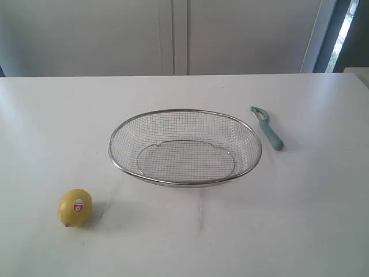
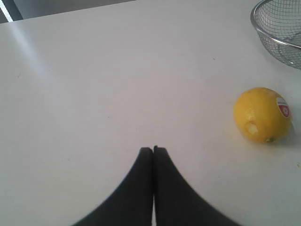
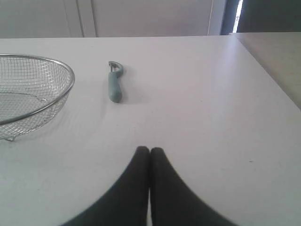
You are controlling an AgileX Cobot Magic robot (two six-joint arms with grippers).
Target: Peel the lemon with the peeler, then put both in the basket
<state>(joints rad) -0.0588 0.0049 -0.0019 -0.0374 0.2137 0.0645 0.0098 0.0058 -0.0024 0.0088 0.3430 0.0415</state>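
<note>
Near the basket (image 1: pixel 184 110), your lemon (image 1: pixel 75 208) looks firm but roll-prone: grip across its middle. Left gripper (image 2: pixel 153 149) and right gripper (image 3: pixel 149 149) show jaws pressed together.

White table (image 1: pixel 300 231); pale panelled wall (image 1: pixel 86 34) behind; daylight strip (image 1: pixel 347 26) far right.

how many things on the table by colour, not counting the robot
yellow: 1 (lemon)
teal-green: 1 (peeler)
silver: 1 (basket)
total: 3
</note>
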